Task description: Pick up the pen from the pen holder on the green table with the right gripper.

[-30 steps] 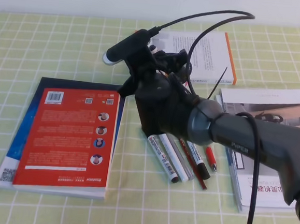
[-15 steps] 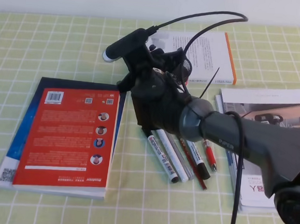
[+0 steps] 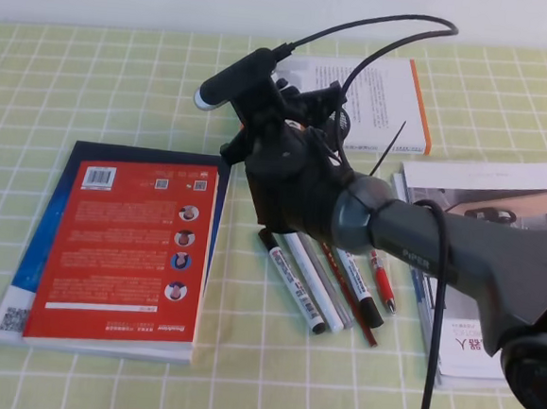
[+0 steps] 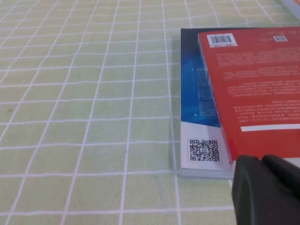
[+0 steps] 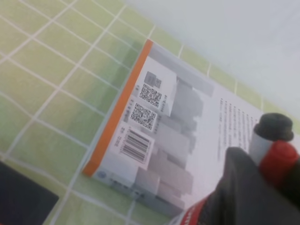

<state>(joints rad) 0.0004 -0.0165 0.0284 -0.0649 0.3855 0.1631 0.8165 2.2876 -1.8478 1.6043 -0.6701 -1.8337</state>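
Reaching across the middle of the green table (image 3: 122, 79), the right gripper (image 5: 257, 190) shows in its own wrist view only as a dark, blurred mass at the lower right, so I cannot tell how far its jaws stand apart or whether they have closed on anything. Pressed against that dark mass is a bright red, rounded piece that looks like the red cap of the pen (image 5: 280, 161); its dark barrel is hidden, and I cannot tell whether it is gripped or merely touched. Just beside the red cap rises a white marker (image 5: 271, 136) with a black cap. From the high view the arm's bulk covers the fingers, and only a sliver of black wire mesh of the pen holder (image 3: 340, 125) peeks out just behind the wrist. Under the arm several loose markers and pens (image 3: 319, 289) lie side by side on the cloth. Behind the holder lies a white book (image 3: 386, 100) with an orange spine; to the left a red book (image 3: 128, 250) rests on a blue one, and to the right lies a magazine (image 3: 488, 184). The left gripper (image 4: 265, 190) hangs near the red book's corner, its opening not readable.
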